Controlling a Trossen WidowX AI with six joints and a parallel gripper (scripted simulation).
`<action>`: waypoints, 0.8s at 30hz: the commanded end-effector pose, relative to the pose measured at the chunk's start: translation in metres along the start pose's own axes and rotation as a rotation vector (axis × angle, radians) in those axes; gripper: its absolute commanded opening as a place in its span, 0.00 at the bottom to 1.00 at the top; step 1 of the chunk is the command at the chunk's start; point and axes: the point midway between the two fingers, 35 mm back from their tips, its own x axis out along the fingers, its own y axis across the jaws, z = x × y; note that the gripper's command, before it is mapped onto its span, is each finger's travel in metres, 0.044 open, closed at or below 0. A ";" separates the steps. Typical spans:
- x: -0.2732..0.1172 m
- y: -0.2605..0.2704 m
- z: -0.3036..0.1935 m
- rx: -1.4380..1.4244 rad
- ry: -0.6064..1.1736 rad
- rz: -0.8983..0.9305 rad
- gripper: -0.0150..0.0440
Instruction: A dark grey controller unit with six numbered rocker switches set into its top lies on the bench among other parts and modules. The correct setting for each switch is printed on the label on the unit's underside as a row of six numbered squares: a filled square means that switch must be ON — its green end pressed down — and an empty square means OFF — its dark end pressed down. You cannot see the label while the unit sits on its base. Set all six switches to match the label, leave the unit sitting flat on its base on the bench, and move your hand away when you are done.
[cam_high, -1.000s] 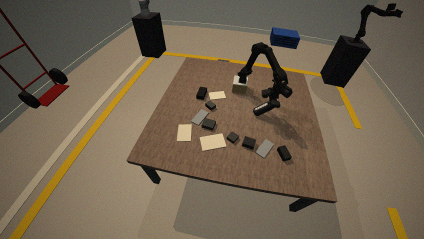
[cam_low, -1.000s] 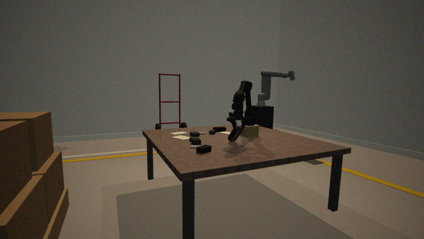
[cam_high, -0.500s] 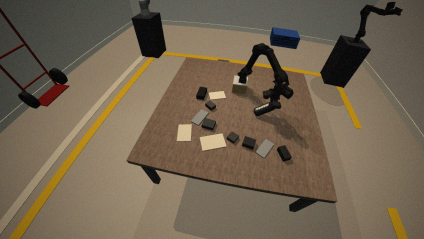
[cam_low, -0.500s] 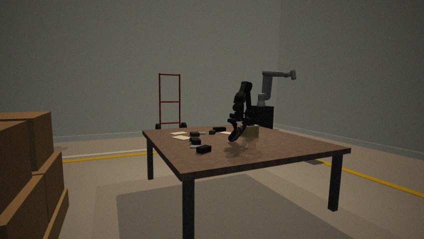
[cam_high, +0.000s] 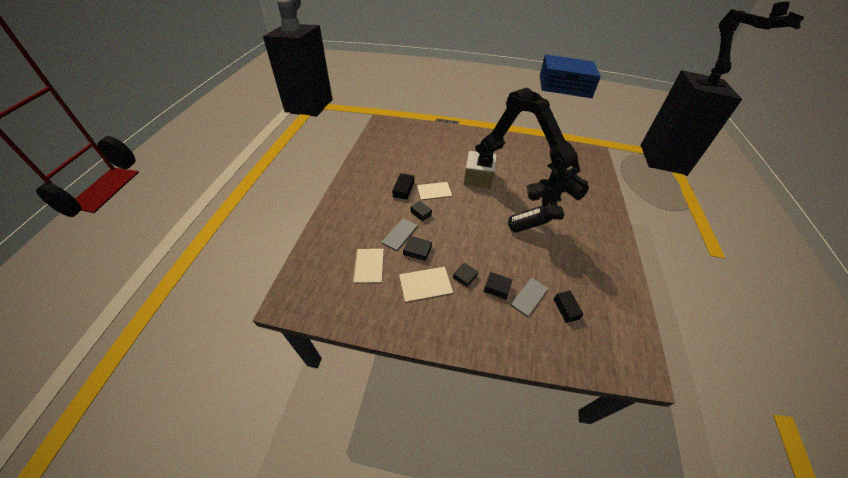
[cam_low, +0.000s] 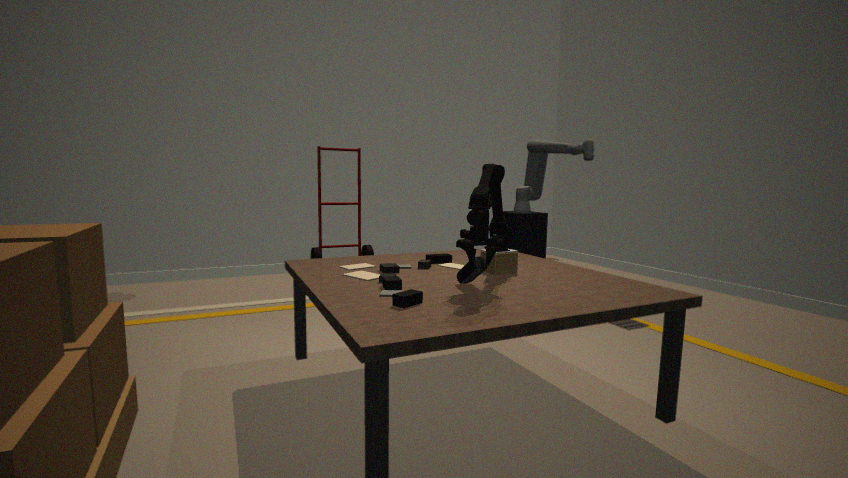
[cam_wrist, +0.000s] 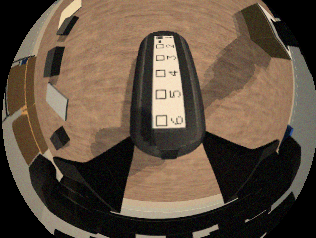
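Now the gripper (cam_high: 553, 211) (cam_low: 478, 268) (cam_wrist: 167, 138) seems clamped on the controller unit (cam_high: 522, 222) (cam_low: 467, 273) (cam_wrist: 191, 100) near square six, its long axis pointing away between the fingers, label exposed, so turning must come before lowering.

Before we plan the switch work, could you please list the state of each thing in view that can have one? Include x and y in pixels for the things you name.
controller unit (cam_high: 527, 219) (cam_low: 469, 273) (cam_wrist: 192, 107): held off the bench, label exposed
gripper (cam_high: 553, 211) (cam_wrist: 167, 138): shut on the unit
label (cam_high: 526, 216) (cam_wrist: 169, 85): squares 2 to 6 empty; square 1 looks filled, though small
rocker switches: hidden, positions cannot be told
hand truck (cam_high: 48, 89) (cam_low: 339, 203): upright, unloaded
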 end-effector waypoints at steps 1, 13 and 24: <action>0.008 -0.001 0.002 0.012 -0.017 -0.015 0.83; 0.016 -0.001 -0.003 0.012 -0.017 -0.015 0.83; 0.023 -0.001 -0.008 0.012 -0.016 -0.015 0.83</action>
